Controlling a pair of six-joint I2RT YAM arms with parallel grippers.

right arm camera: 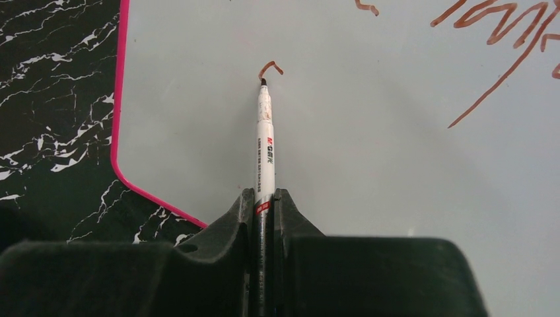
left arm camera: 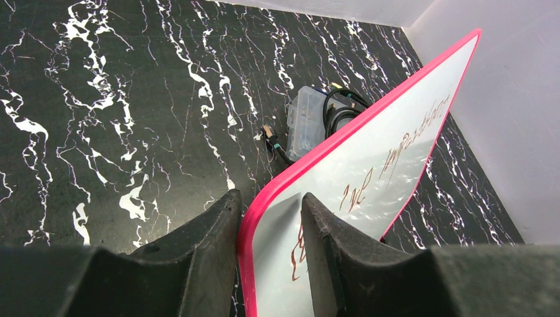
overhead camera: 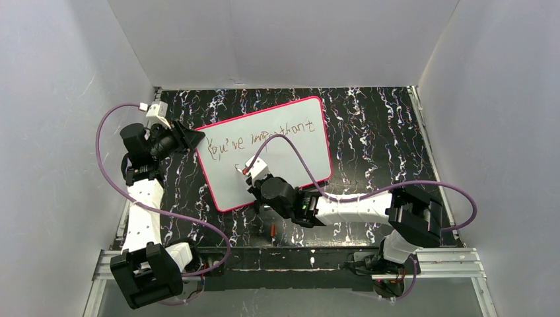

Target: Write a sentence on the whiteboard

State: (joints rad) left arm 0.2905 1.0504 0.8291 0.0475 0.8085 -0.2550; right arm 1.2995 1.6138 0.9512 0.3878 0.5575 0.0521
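Left pincer [left arm camera: 269,203]: pinched on the corner of whiteboard [overhead camera: 228,188], one finger on each face, pink-red rim between them.
Right pincer [right arm camera: 264,195]: pressed together on a white marker [right arm camera: 265,132], barrel pointing straight out from the fingers, dark tip touching the board.
Whiteboard: held up at a slant over the left-middle part of the black marbled worktop [overhead camera: 376,132], left corner at the left pincer, right arm reaching across its near edge.
Sentence [overhead camera: 290,129]: one line of reddish-brown handwriting along the upper part of the board, legible as "You're important"; beneath it a single small hooked stroke [right arm camera: 271,67] at the marker tip.
Clear plastic box [left arm camera: 305,122] and coiled black cable [left arm camera: 340,109]: on the worktop just behind the board's edge, seen from the left wrist.
Small red item [overhead camera: 273,230]: on the worktop near the right arm, kind not discernible.
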